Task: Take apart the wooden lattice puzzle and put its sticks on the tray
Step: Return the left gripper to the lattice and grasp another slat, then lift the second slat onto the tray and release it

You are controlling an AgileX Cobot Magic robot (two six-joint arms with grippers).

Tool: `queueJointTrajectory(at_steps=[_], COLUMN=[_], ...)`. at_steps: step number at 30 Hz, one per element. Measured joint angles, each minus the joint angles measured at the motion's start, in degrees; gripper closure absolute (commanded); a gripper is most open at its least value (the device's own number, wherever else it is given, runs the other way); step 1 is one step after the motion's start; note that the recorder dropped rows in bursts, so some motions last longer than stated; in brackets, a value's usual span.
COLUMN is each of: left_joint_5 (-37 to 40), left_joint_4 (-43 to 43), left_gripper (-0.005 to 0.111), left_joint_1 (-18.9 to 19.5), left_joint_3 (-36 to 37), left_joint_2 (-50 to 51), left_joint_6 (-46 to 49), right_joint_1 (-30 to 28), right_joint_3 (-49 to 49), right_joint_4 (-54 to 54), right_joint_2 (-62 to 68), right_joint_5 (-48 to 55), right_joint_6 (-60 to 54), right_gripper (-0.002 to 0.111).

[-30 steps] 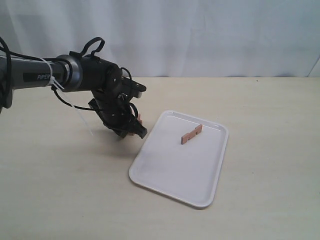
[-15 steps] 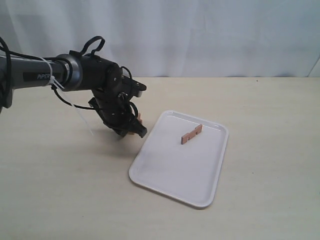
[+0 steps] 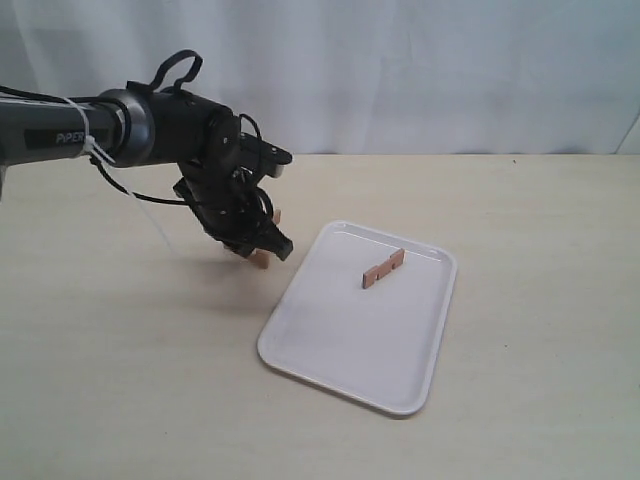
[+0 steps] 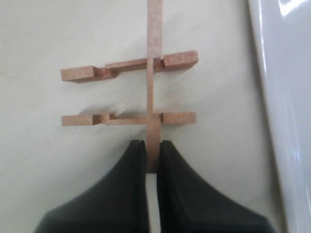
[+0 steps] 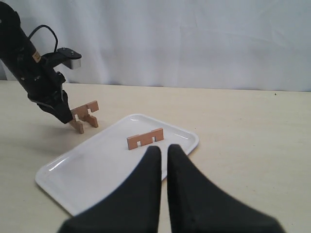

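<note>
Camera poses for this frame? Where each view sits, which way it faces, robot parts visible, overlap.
Exterior: off the arms, raised, facing across the table toward the white curtain; sees the tray, the loose stick, and the left arm with left pincer.
Left wrist: on the left arm, looking along the left pincer, shut on the puzzle.
Right wrist: on the right arm, looking past the right pincer toward tray and left arm.
Shared: exterior and right wrist both show tray, stick, left arm.

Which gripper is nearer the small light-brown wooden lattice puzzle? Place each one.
Left. The left gripper has its jaws shut on the light-brown wooden lattice puzzle; the right gripper hangs apart, the flat white rectangular tray between them.
</note>
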Motion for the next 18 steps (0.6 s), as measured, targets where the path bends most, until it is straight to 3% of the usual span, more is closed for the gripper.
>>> queueJointTrajectory(at_steps=[12,18], left_joint_5=[2.18,2.58], left_joint_4=[0.28,0.28], left_gripper=[0.102,0.102], left_joint_1=[-0.82,-6.3], left_joint_3=[0.0,0.0], left_joint_2=[-3.76,-4.91], left_joint_6=[0.88,2.98], right_joint_1=[0.0,0.0], right_joint_3=[0.0,0.0], right_joint_4=[0.0,0.0], right_joint_2=[0.0,0.0], right_joint_5=[0.0,0.0], right_joint_6=[0.0,0.0], right_gripper=[0.104,0.104])
